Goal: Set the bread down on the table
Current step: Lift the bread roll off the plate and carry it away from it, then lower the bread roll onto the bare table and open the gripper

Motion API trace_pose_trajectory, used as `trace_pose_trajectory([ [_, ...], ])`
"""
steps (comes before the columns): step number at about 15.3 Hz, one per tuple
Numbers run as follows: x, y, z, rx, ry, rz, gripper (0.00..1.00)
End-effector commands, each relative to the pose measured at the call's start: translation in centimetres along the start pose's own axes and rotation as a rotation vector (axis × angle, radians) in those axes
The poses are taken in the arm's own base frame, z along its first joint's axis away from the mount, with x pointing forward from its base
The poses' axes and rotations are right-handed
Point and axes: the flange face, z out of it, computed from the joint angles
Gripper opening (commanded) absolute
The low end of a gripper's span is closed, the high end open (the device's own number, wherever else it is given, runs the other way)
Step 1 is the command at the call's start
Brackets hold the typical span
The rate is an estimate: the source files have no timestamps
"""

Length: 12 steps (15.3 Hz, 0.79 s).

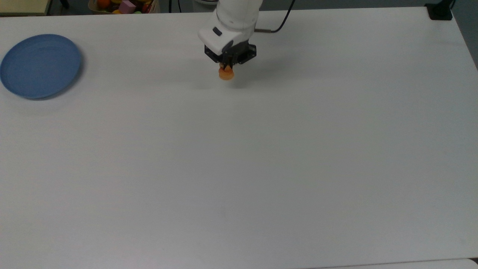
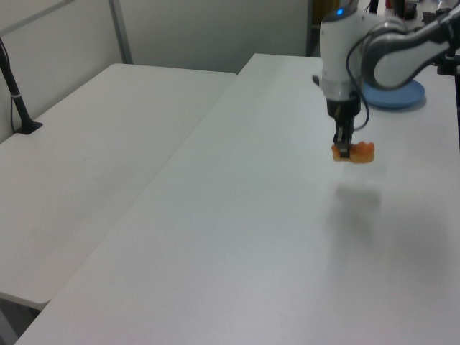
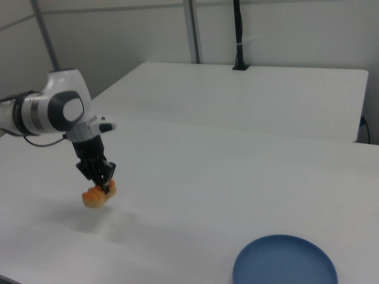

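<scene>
The bread [image 1: 226, 74] [image 2: 353, 152] [image 3: 98, 195] is a small golden-orange roll held in the air a little above the white table [image 1: 261, 157] [image 2: 273, 237] [image 3: 207, 177]. My gripper [image 1: 226, 68] [image 2: 343, 149] [image 3: 106, 184] points down and is shut on the bread from above. In the left view a shadow lies on the table below the bread, apart from it. The arm reaches in from the top view's upper edge.
An empty round blue plate [image 1: 39, 65] [image 2: 395, 93] [image 3: 285, 261] sits at the top view's far left. A second white table [image 2: 93, 158] [image 3: 254, 97] adjoins this one. A black pole base [image 1: 440, 13] stands at the top view's upper right corner.
</scene>
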Motion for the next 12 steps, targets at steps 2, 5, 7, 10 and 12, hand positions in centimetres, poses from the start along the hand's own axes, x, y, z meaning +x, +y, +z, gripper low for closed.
trace_pose_trajectory([
  [2,-0.6,-1.1,4.9,-0.043,-0.011,0.031,0.22],
  [5,-0.5,-1.4,5.9,-0.055,-0.027,0.064,0.42],
  [7,-0.5,-1.5,6.5,-0.072,-0.033,0.051,0.59],
  [10,-0.4,-1.3,6.4,-0.091,-0.028,0.042,0.86],
  [12,-0.4,-1.0,5.7,-0.092,-0.023,0.046,1.0],
])
